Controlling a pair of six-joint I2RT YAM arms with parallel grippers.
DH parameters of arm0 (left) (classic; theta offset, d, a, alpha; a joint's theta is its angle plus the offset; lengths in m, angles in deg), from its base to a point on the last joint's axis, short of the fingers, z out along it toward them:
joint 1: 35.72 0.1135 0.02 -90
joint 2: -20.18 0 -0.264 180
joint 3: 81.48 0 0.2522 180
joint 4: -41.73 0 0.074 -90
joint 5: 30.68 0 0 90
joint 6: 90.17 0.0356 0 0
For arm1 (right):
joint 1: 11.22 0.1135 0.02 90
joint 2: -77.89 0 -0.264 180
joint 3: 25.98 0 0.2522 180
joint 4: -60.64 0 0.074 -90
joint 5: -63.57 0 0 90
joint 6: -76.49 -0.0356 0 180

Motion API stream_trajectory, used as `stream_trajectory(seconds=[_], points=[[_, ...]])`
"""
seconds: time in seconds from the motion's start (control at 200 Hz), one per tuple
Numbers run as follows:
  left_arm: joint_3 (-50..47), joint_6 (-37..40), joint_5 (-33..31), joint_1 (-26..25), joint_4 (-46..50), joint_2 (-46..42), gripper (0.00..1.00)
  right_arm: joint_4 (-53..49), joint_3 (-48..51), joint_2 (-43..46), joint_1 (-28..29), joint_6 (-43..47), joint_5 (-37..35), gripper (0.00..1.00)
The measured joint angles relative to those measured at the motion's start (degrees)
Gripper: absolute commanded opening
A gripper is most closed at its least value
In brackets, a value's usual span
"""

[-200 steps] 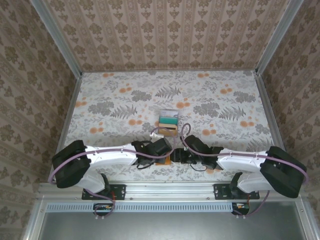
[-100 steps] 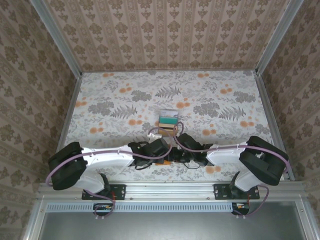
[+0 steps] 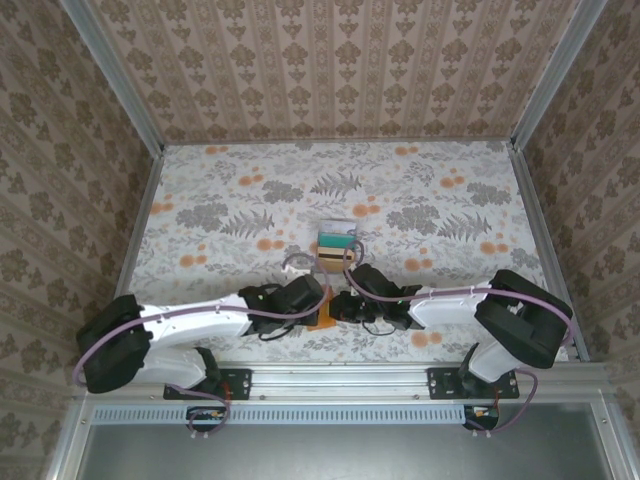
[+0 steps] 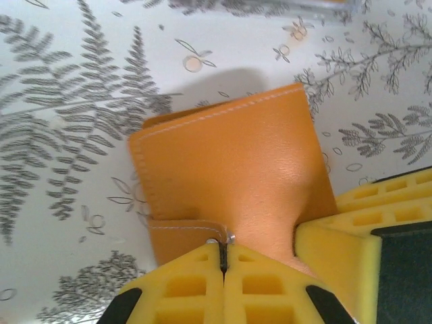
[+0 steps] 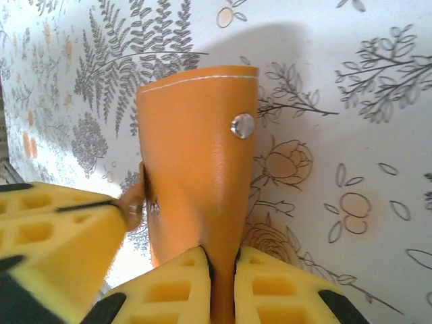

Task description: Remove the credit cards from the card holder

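Left gripper (image 4: 223,260) is staying clenched on one flap of the card holder (image 4: 229,162), near the front edge of the table (image 3: 450,200). Right gripper (image 5: 223,270), apart from it a second ago, is now straddling the opposite flap, not yet pinching it, probably readying the holder for spreading. The holder is showing smooth orange leather, white stitching and a metal snap. Credit cards (image 3: 337,243) are lying stacked just beyond.
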Motion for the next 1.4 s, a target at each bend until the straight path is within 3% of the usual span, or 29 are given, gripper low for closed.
stream_trajectory(seconds=[0.175,0.22,0.27,0.375,0.6,0.885,1.4], points=[[-2.89,-0.26,-0.09,3.5,1.75,-6.64,0.0,-0.72,0.09,0.02,-0.83,-0.17,-0.13,0.13],[-4.13,-0.31,-0.02,4.22,2.25,-8.15,0.0,-0.72,0.13,0.02,-0.96,-0.2,-0.13,0.2],[-5.2,-0.35,0.04,4.66,2.8,-9.42,0.0,-0.74,0.15,0.02,-1.01,-0.61,-0.15,0.35],[-6.05,-0.33,0.02,4.96,3.45,-10.97,0.0,-3.08,0.28,0.02,-1.11,0.15,-0.79,0.48],[-5.88,0.24,0.68,4.81,2.78,-12.66,0.0,-9.97,-0.85,3.74,-1.11,2.86,-3.5,0.58],[-0.57,1.4,0.44,0.33,2.8,-13.66,0.0,-16.04,-1.79,12.26,-1.09,6.21,-5.95,0.63],[1.95,2.64,-0.24,-1.14,2.8,-12.11,0.0,-14.97,-1.79,12.72,-0.98,6.4,-3.5,0.66]])
